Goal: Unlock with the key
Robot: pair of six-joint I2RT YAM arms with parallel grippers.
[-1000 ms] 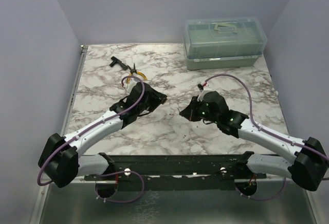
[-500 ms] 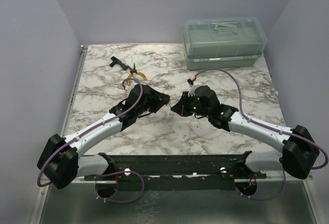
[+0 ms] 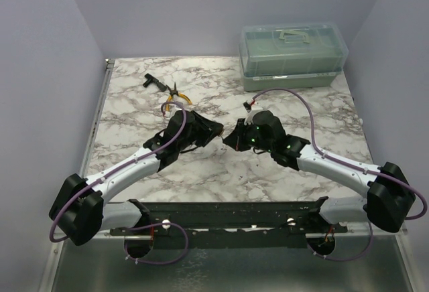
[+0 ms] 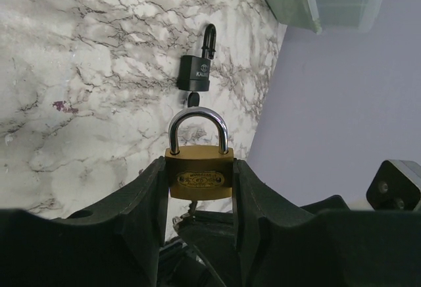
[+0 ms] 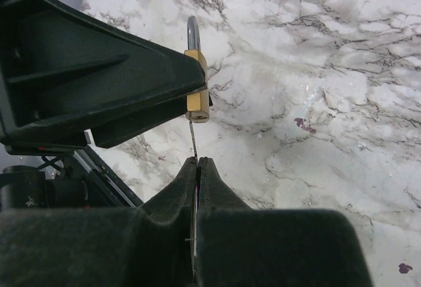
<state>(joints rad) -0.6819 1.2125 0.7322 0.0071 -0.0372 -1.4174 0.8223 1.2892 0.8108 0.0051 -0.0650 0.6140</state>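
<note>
Key insertion in hand. The left hand (image 4: 198,166) pinches the brass padlock (image 4: 198,179). The right hand (image 5: 197,163), pressed together on the key (image 5: 193,139), holds its tip at the padlock's underside (entry unconfirmed). Next: seat squarely, then turn.

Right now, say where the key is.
Right wrist view: the key is pinched in the right gripper, tip at the underside of the brass padlock that the left gripper holds.

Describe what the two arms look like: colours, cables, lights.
Both alike: the left arm and right arm have white link shells, black joint housings and a purple cable looping from shoulder to wrist. Green lights glow on the right wrist. Jaws are matte black, wedge-shaped, tapering to the tips.
</note>
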